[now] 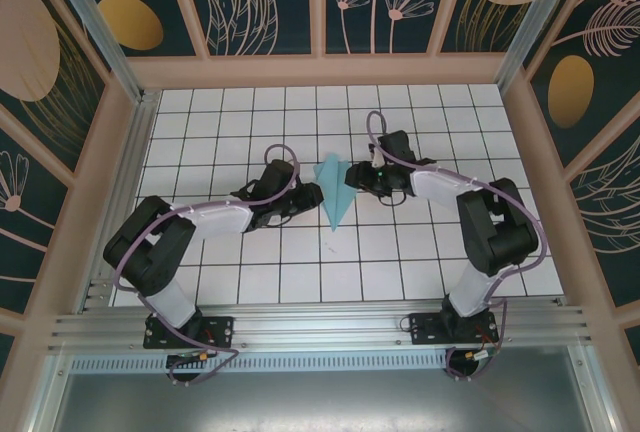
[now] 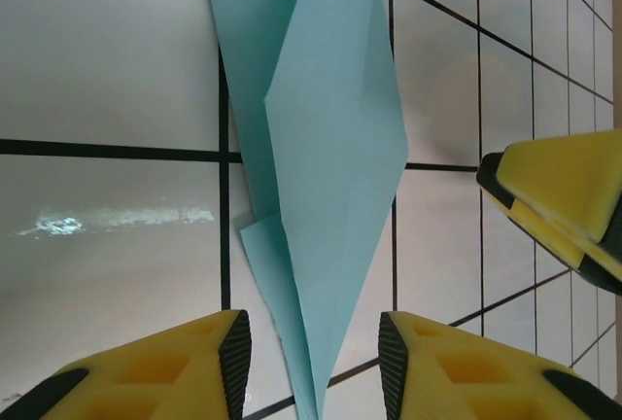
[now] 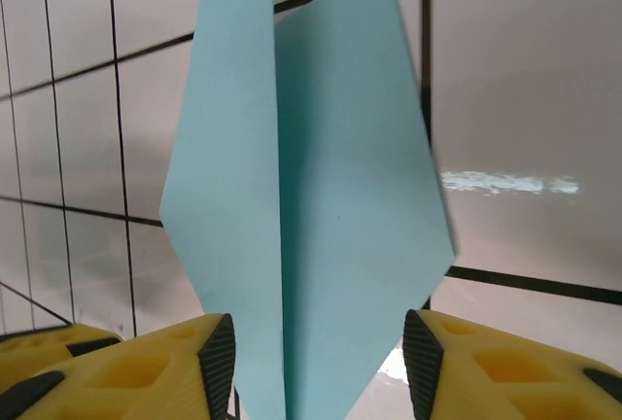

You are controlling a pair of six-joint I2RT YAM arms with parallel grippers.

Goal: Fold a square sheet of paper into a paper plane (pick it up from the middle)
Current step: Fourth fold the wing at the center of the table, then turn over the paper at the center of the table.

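**A:** How did we find the left gripper point(image 2: 313, 367)?

**B:** Jaws apart, clasping nothing. The plane point(image 2: 330, 167) narrowed into the gap between its yellow fingers point(image 2: 175, 371), clear of both.

**A:** And the right gripper point(image 3: 319, 367)?

**B:** Parted likewise, with the plane lying in its gap, ungripped.

**A:** Where did we see the plane from above?

**B:** On the table point(image 1: 300, 272), near its middle, nose toward the arm bases. The left gripper was just left of it and the right gripper just right.

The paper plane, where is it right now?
In the top view the paper plane lies mid-table on the white tiled table, between the left pincer and the right pincer.
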